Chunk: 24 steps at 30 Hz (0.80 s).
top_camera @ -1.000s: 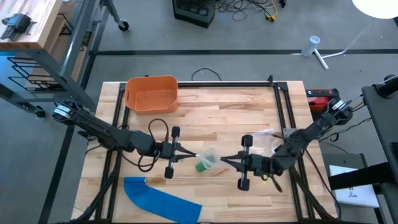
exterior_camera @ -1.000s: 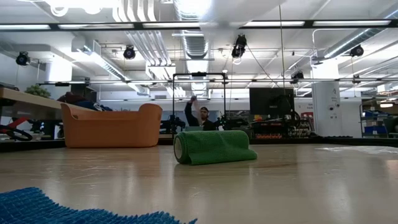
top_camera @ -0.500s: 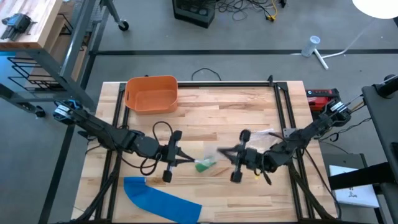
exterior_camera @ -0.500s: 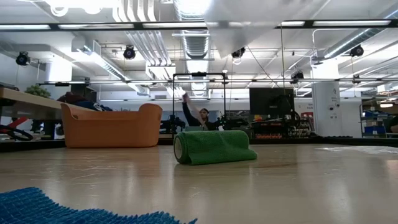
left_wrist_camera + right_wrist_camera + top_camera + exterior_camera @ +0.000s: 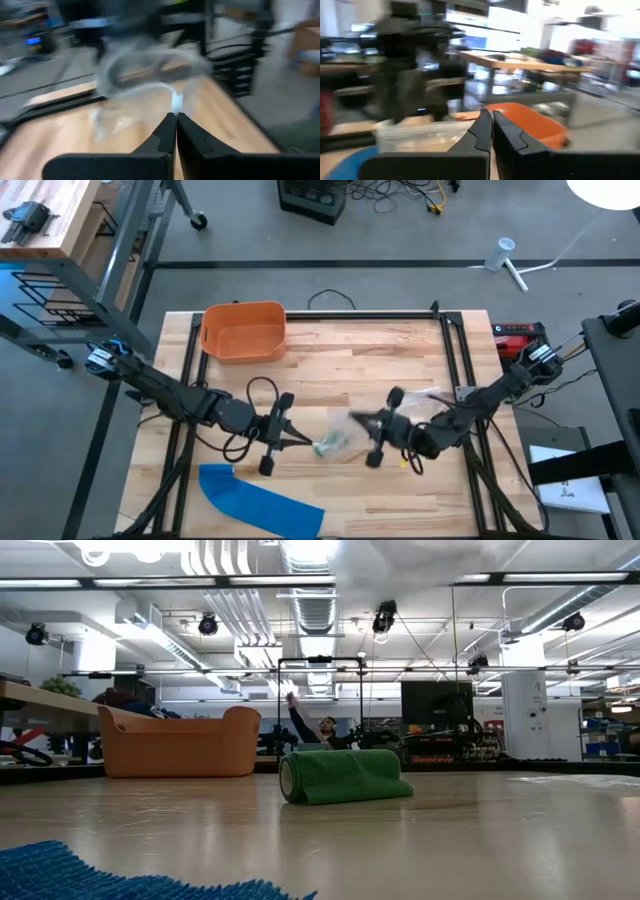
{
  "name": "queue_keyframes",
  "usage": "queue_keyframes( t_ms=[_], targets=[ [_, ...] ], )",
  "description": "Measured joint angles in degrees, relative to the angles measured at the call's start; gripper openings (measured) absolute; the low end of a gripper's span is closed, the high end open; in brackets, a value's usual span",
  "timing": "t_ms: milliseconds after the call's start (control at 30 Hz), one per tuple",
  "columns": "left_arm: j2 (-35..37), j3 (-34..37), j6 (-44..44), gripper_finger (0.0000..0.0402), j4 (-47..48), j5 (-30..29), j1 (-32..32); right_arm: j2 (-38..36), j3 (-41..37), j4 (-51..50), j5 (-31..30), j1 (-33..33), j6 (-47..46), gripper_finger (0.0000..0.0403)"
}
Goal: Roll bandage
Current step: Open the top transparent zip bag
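blurred: clear bag (image 5: 338, 438) between claws, both wrist views | cut off: blue cloth (image 5: 255, 500) at near edge | too small: far person (image 5: 322, 727)

Closed pincer (image 5: 487, 116) before orange bin (image 5: 530, 121)

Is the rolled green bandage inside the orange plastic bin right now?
No. In the low view the rolled green bandage lies on the bare wooden table, apart from the orange plastic bin.
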<state>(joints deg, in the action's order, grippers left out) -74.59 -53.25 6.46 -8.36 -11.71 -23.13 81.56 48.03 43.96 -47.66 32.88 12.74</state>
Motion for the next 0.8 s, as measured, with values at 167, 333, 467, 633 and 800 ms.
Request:
queue_keyframes(
  t_ms=[167, 333, 467, 633, 800],
  targets=[
    [0.00, 0.09, -2.57, 0.0000, 0.06, -13.40, 0.16, 0.00, 0.02, -0.34, 22.98, -0.66, -1.79, 0.0000],
    [0.00, 0.26, -0.42, 0.0000, 0.02, -0.21, 0.04, 0.00, 0.26, -0.39, 0.04, -1.10, -3.34, 0.0000],
    [-0.02, 0.26, -0.02, 0.0000, -2.61, -1.52, 0.06, 1.25, 0.31, -1.18, 7.22, -1.86, -3.80, 0.0000],
    [-0.02, 0.26, -1.95, 0.0000, -1.95, -12.89, 0.15, 2.05, 0.33, -1.31, 2.31, -2.45, -5.24, 0.0000],
    [-0.02, 0.39, -1.01, 0.0000, -1.87, -6.83, 0.05, 2.03, 0.35, -3.35, -4.87, -2.56, -7.52, 0.0000]
  ],
)
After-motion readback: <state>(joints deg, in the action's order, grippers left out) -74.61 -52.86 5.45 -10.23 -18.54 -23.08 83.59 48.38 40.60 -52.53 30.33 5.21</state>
